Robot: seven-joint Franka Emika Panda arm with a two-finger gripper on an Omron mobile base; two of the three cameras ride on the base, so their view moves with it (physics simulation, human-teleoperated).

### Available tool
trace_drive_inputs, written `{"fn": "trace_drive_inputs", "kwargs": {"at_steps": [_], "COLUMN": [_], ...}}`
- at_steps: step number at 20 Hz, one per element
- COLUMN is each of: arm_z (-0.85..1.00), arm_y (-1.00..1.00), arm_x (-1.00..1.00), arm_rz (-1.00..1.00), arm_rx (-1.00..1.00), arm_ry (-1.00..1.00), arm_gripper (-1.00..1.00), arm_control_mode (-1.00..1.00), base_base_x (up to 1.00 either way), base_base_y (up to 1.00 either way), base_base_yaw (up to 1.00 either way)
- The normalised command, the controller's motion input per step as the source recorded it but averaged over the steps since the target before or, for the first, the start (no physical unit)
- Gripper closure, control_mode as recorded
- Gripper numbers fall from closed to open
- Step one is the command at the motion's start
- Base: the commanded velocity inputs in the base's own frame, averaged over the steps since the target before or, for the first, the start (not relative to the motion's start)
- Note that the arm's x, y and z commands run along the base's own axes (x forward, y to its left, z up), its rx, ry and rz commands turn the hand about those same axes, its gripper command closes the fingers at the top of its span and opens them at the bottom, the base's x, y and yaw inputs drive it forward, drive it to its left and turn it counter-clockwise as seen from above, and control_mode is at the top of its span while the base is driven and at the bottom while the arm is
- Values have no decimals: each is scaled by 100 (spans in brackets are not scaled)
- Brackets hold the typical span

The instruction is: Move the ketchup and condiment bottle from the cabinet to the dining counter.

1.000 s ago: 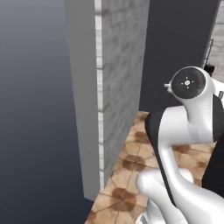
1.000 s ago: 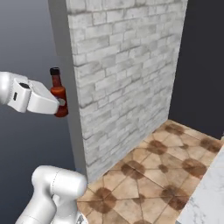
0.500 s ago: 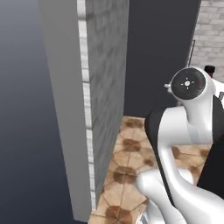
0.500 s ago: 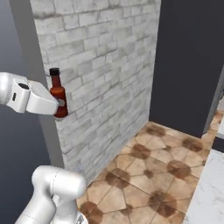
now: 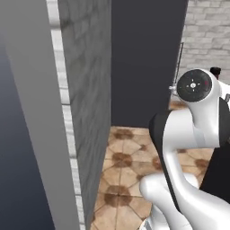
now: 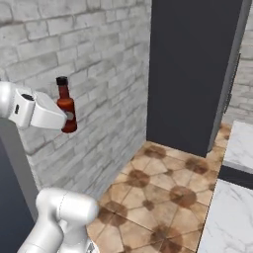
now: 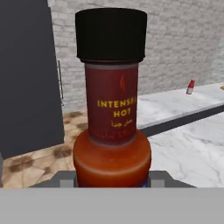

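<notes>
A: Hand (image 6: 68,120) status?

B: Hand is gripping the condiment bottle (image 6: 65,105) low on its body, bottle standing upright, neck and dark cap sticking up above the hand. Arm is reaching in from the left of the right base view, carrying the bottle in the air in front of the grey brick wall (image 6: 89,69), well above the tiled floor (image 6: 153,197).

A: Hand camera agreeing?

B: Yes. Bottle (image 7: 112,109) is sitting dead centre there, red-brown body, black-looking cap, yellow "HOT" lettering on the neck. Fingertips are hidden behind its wide base, so I'm reading the grip from the right base view.

A: Ketchup?

B: Small red bottle with a red cap, the ketchup (image 7: 190,87), is standing upright on the white marble desk (image 7: 192,148), far behind the held bottle, off to its right.

A: Anything else nearby?

B: Tall dark cupboard (image 6: 195,74) is standing past the wall, and a marble edge is showing at lower right.
</notes>
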Motion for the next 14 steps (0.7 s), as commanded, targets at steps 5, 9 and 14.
{"fn": "trace_drive_inputs", "kwargs": {"at_steps": [5,9,14], "arm_z": [0,0,0], "arm_y": [0,0,0], "arm_x": [0,0,0], "arm_rz": [0,0,0], "arm_rx": [0,0,0], "arm_ry": [0,0,0], "arm_gripper": [100,100,100], "arm_control_mode": [100,100,100], "base_base_x": [59,61,69], "base_base_y": [0,0,3], "base_base_yaw": [-31,-29,-26]}}
